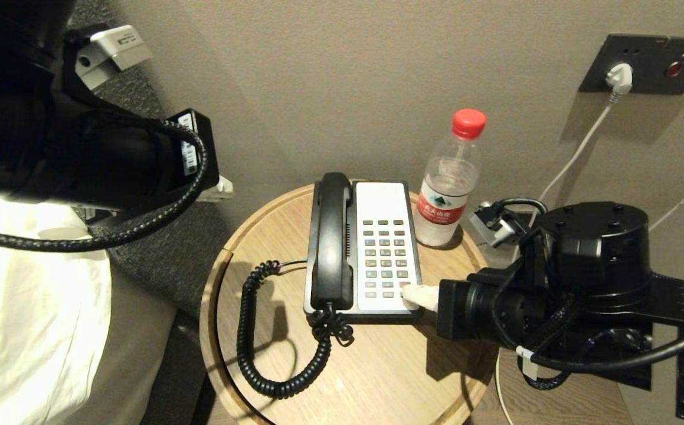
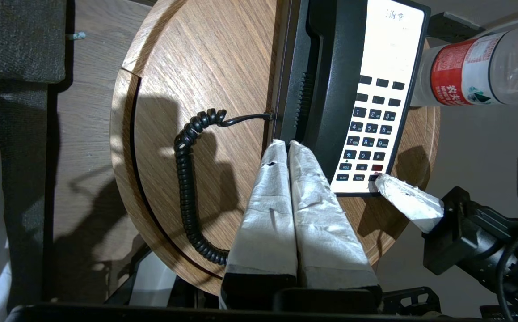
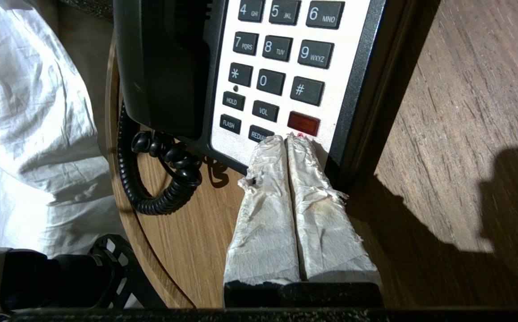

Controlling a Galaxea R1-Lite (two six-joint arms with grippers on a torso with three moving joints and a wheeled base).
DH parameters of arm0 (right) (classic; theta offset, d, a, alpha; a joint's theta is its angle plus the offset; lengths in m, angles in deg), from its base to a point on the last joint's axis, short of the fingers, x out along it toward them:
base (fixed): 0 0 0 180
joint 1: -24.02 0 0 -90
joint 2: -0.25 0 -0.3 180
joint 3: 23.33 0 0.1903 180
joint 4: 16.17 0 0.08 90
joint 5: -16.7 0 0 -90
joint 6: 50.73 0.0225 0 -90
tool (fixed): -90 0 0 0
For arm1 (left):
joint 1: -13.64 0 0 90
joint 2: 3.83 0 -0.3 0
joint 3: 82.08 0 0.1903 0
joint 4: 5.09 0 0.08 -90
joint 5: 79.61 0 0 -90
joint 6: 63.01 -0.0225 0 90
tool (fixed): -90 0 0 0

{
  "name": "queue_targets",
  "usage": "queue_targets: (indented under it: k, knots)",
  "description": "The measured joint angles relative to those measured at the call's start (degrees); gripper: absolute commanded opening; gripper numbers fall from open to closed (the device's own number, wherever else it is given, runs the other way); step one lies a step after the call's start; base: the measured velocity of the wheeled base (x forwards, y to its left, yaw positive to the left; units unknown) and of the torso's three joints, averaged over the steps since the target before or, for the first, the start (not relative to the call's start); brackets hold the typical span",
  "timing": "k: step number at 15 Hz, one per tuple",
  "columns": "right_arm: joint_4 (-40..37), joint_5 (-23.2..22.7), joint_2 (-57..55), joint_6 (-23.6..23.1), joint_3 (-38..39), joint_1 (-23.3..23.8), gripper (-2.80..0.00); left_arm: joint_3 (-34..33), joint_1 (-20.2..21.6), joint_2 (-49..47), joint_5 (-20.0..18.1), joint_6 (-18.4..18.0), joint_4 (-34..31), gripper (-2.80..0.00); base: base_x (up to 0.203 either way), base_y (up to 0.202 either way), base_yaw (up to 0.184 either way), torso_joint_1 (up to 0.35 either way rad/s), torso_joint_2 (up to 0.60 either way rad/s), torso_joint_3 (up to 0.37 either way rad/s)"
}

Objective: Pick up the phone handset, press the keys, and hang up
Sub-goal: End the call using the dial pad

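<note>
A: Handset resting in the cradle on the phone base, occupying the base's 9 o'clock side on the round table. Running 12 to 6 in the head view, cord end pointing at 6, coiled cord looping off toward 8.

B: And sitting where from the claws?

A: Lying at about 10 o'clock from the right gripper, keypad in between. Right gripper's taped fingers pressed together, pinching nothing, tip touching the base's bottom row of keys by the red button.

B: Left one?

A: Left gripper also pressed together and holding nothing, hovering above the table; in its own wrist view, tips showing just beside the handset's lower half. Judging that arm the nearer for a lift.

B: Approaching how?

A: Probably needing to spread across the short width, squarely to that 12-to-6 axis. Water bottle standing at the base's 2 o'clock, well clear.
</note>
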Motion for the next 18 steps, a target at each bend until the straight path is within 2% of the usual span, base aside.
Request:
queue_targets:
  k: [11,18]
  knots:
    - [0.39,-0.02,-1.65,-0.61,0.41,0.11,-2.8,0.07,-0.09,0.17,0.0,-0.03,0.14,-2.8,0.0,0.0,0.0,0.0,0.0,0.0]
    - [-1.32,0.45,1.73,-0.41,-0.19,0.0,-2.8,-1.68,0.0,1.5,0.04,0.46,0.05,-2.8,0.0,0.0,0.0,0.0,0.0,0.0]
